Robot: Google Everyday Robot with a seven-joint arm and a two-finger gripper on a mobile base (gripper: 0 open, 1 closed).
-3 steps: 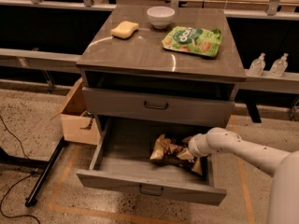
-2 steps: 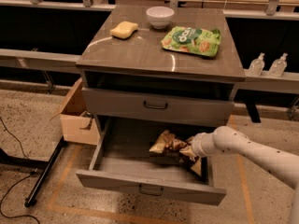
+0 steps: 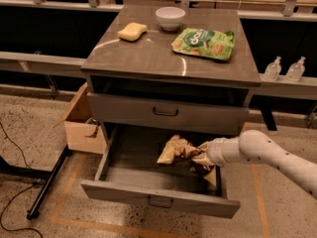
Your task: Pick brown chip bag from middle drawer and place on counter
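The brown chip bag [image 3: 177,149] is crinkled, with tan ends, and hangs above the floor of the open middle drawer [image 3: 158,198]. My gripper [image 3: 203,153] reaches in from the right on a white arm and is shut on the bag's right end, holding it lifted and tilted. The counter [image 3: 148,58] is the glossy grey-brown top of the cabinet, above the closed upper drawer front [image 3: 166,113].
On the counter lie a green chip bag [image 3: 203,43], a white bowl [image 3: 170,18] and a yellow sponge [image 3: 132,31]. An open cardboard box [image 3: 81,123] stands left of the cabinet. Two clear bottles [image 3: 285,69] sit on a ledge at right. A black stand leg [image 3: 47,185] crosses the floor at left.
The gripper has lifted the brown chip bag up off the drawer floor and drawn it slightly toward the right.
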